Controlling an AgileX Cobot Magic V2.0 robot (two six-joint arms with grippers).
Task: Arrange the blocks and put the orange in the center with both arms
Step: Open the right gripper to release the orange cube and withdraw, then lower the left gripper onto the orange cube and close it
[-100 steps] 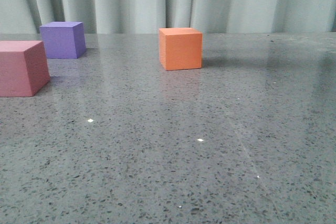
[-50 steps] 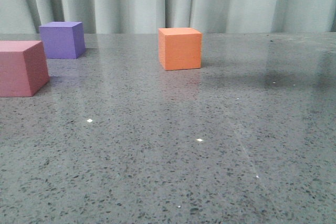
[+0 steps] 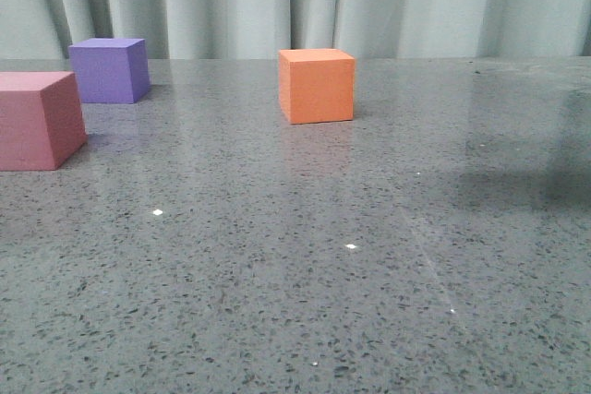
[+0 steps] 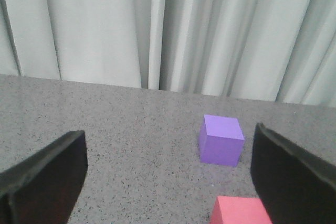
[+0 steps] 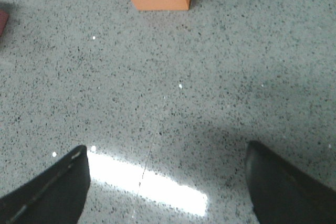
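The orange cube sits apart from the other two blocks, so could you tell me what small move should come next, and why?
Probably lower the open right gripper forward toward the orange cube. It stands free on the table, ungrasped, with bare table between it and the fingers, and well right of the purple cube and pink cube.

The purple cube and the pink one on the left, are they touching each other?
Apart. In the front view, a strip of bare table shows between the purple cube and the pink cube; the left wrist view shows the same gap.
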